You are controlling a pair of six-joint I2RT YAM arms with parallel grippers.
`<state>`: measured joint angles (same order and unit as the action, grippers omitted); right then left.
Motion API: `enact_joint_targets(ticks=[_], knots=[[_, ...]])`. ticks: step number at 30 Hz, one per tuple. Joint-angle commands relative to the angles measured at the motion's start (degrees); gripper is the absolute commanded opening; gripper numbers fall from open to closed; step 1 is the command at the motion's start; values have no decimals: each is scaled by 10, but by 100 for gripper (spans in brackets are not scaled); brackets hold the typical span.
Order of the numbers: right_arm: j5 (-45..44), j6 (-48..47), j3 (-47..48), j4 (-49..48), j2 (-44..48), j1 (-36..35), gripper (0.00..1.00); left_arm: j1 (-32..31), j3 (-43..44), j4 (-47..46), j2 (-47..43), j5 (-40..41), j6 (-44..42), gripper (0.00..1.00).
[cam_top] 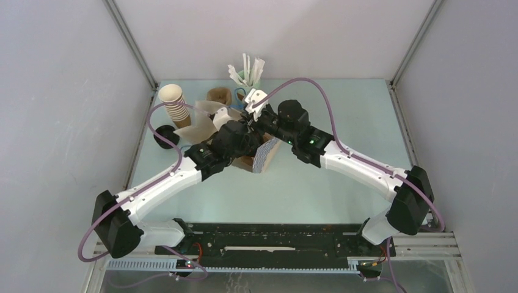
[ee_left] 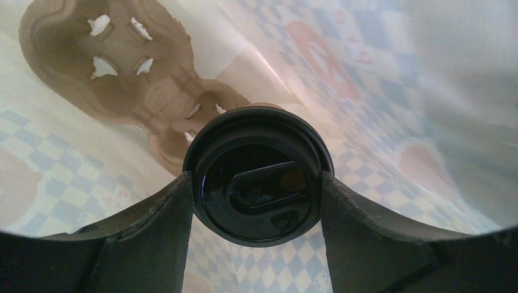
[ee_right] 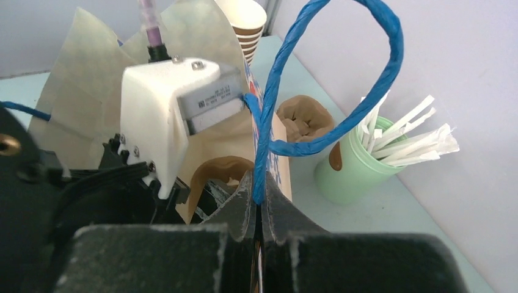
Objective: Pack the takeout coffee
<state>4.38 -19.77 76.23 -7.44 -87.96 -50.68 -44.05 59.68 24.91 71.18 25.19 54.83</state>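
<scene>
A takeout coffee point(ee_left: 258, 177), a cup under a round black lid, sits between my left gripper's point(ee_left: 258, 186) fingers, which are shut on its sides. It is inside the checked paper bag point(ee_left: 379, 73), over one end of a brown pulp cup carrier point(ee_left: 116, 55) on the bag's floor. I cannot tell whether the cup rests in a slot. My right gripper point(ee_right: 259, 196) is shut on the bag's blue twisted handle point(ee_right: 342, 131) and holds that side up. In the top view both grippers meet over the bag point(cam_top: 264, 155), and the cup is hidden there.
A stack of lidless brown cups point(cam_top: 173, 105) and a loose black lid point(cam_top: 165, 135) stand at the back left. A green holder of wrapped sticks point(cam_top: 249, 76) stands behind the bag and shows in the right wrist view point(ee_right: 357, 162). Another pulp carrier point(cam_top: 218, 96) lies beside it.
</scene>
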Motion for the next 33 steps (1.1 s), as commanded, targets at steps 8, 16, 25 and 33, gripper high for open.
enact_joint_targets(ticks=[8,16,25,33], knots=[[3,-38,-4,-53,56,-31,0,3,-67,-26,-49,42,25,0],[10,-58,-4,-77,61,-36,0,3,-56,-28,-73,45,11,0],[7,-58,-4,-98,59,-37,0,0,-43,-29,-50,42,3,0],[11,-39,-4,-104,58,-37,0,-5,-51,-59,-26,54,-5,0]])
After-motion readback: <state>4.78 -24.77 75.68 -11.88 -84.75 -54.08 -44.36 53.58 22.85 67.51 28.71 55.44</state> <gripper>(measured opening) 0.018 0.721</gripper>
